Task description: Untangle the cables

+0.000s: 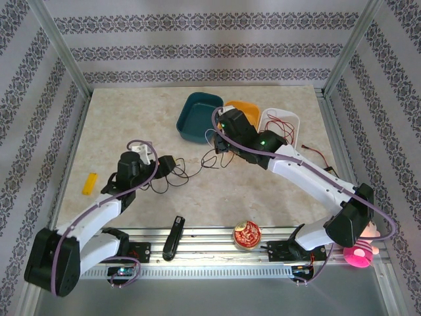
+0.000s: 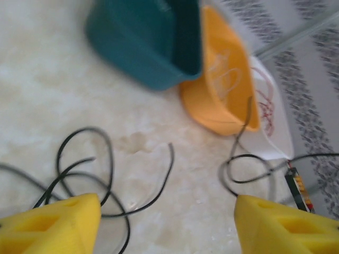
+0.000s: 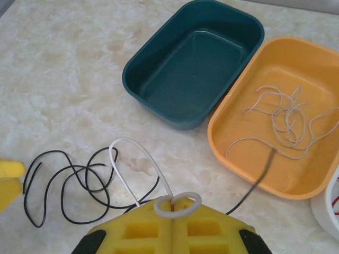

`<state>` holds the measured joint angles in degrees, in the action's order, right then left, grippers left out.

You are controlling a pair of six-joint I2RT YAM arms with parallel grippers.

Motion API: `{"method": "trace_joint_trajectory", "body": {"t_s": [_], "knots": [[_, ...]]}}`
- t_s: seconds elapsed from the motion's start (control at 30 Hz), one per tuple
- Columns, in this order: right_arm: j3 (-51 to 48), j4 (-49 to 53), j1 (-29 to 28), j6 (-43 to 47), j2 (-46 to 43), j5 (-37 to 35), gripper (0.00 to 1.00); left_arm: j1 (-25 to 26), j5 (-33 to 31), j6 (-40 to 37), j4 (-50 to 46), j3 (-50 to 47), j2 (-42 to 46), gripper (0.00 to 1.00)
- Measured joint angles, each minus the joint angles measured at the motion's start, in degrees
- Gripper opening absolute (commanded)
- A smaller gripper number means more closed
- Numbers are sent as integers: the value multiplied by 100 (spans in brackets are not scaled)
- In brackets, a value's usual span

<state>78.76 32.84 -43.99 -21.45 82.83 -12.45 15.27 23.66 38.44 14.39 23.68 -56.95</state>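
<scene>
Left gripper (image 2: 167,211): yellow fingers stand wide apart, nothing clamped. The black cable (image 2: 111,164) lies loose in loops on the table (image 1: 118,118), below and between the fingers, about mid-table and a bit left of centre.

Right gripper (image 3: 174,207): fingers pressed together, pinching the white cable (image 3: 127,139). A small loop of it pokes out at the fingertips and a bigger loop arches out over the table towards the black cable. In the top view the gripper sits just near-side of the trays.

There are three trays in a row by the far edge, right of centre:
- teal tray (image 3: 196,69): bare inside.
- orange tray (image 3: 275,69): a pale cable (image 3: 286,116) is bunched inside, and a dark strand runs over its near rim onto the table.
- white tray (image 1: 279,112): red cables (image 1: 284,128) inside.

Off-task: yellow block (image 1: 89,183) near the left edge, and a red round tin (image 1: 247,235) at the near edge.
</scene>
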Motion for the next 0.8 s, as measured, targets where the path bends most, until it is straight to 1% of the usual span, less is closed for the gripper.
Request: {"method": "trace_joint_trajectory", "body": {"t_s": [0.13,0.23,0.33,0.47,0.6,0.67,0.73,0.8], "knots": [[-9,-155,0,-103,0,181,0,37,267,-466,0,2,586,80],[-20,-313,0,-164,0,332,0,168,378,-767,0,13,699,81],[-57,-463,0,-269,0,511,0,374,424,-994,-2,94,461,84],[-153,-656,-2,-409,0,796,0,640,420,-1244,20,334,-151,86],[-245,-776,-2,-525,0,1045,0,715,424,-1414,35,575,-693,89],[-304,-844,-2,-568,0,1152,0,774,426,-1502,87,732,-957,87],[-348,-894,-2,-588,-2,1220,0,839,435,-1576,153,866,-1191,83],[-380,-938,-2,-612,-7,1261,0,887,461,-1617,210,964,-1397,75]]}}
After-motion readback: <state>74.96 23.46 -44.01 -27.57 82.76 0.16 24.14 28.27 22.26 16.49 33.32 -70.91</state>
